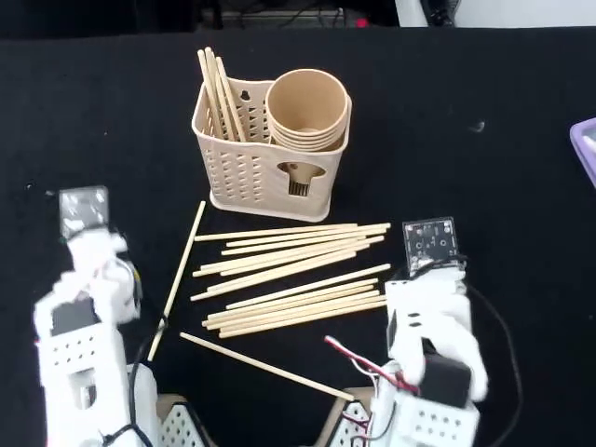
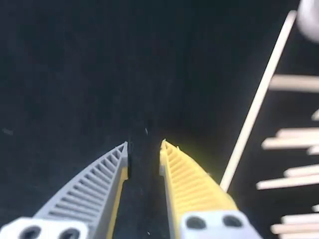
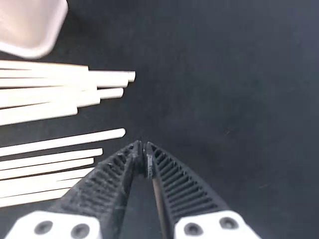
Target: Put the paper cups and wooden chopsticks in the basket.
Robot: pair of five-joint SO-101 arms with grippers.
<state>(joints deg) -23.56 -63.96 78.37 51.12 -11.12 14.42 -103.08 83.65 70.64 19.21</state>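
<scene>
A beige slotted basket (image 1: 244,172) stands at the table's far middle. It holds a stack of paper cups (image 1: 307,107) and several upright wooden chopsticks (image 1: 219,93). Several loose chopsticks (image 1: 289,270) lie in a fan in front of it. One chopstick (image 1: 177,279) slants alone at their left and shows as a pale stick (image 2: 256,102) beside my left gripper (image 2: 144,147). That gripper hovers over bare cloth, open by a narrow gap with nothing in it. My right gripper (image 3: 142,148) is shut and empty, just off the ends of the loose chopsticks (image 3: 50,89).
The left arm (image 1: 84,307) is at the near left and the right arm (image 1: 428,317) at the near right. Another chopstick (image 1: 265,366) lies diagonally near the front between them. A purple object (image 1: 585,149) pokes in at the right edge. A basket corner (image 3: 30,25) shows.
</scene>
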